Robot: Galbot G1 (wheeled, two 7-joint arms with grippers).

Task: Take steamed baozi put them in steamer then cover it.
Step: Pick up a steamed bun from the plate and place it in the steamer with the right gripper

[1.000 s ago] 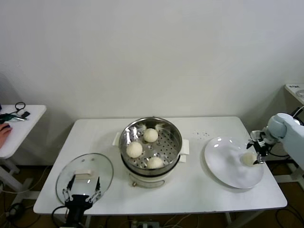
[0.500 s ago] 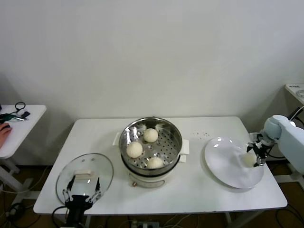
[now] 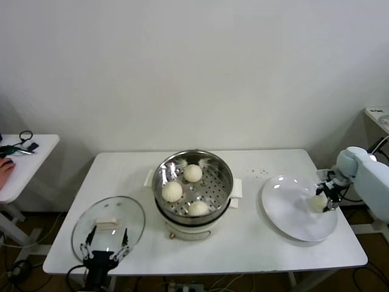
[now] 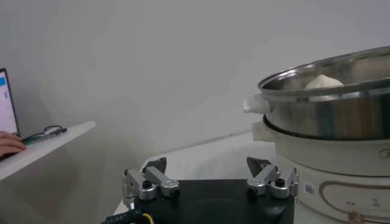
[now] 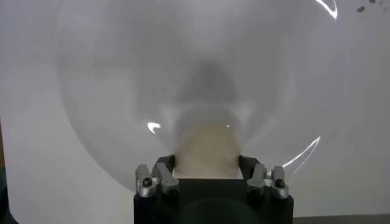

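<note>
the last steamed baozi (image 3: 317, 202) lies on the white plate (image 3: 292, 213) at the right end of the table (image 3: 255, 243), and my right gripper (image 3: 326, 196) is down on it: in my right wrist view the bun (image 5: 207, 152) sits between my two fingers (image 5: 163, 173), which are drawn in against its sides, so i am gripping it while it rests on the plate's surface. my right arm reaches in from the table's right edge, the wrist bent down and inward toward the plate's outer side. three other baozi (image 3: 172, 191) lie on the perforated tray inside the steamer (image 3: 193, 188), which stands in the middle of the table, well apart from the plate. the cover (image 3: 108, 226) lies flat on the front left corner of the table, handle up. my left gripper (image 3: 104, 250) hangs low at the front left edge, just before the cover, its fingers spread wide and holding nothing; from its wrist view the steamer (image 4: 329, 122) rises beside it with one bun (image 4: 323, 81) peeking above the rim.
</note>
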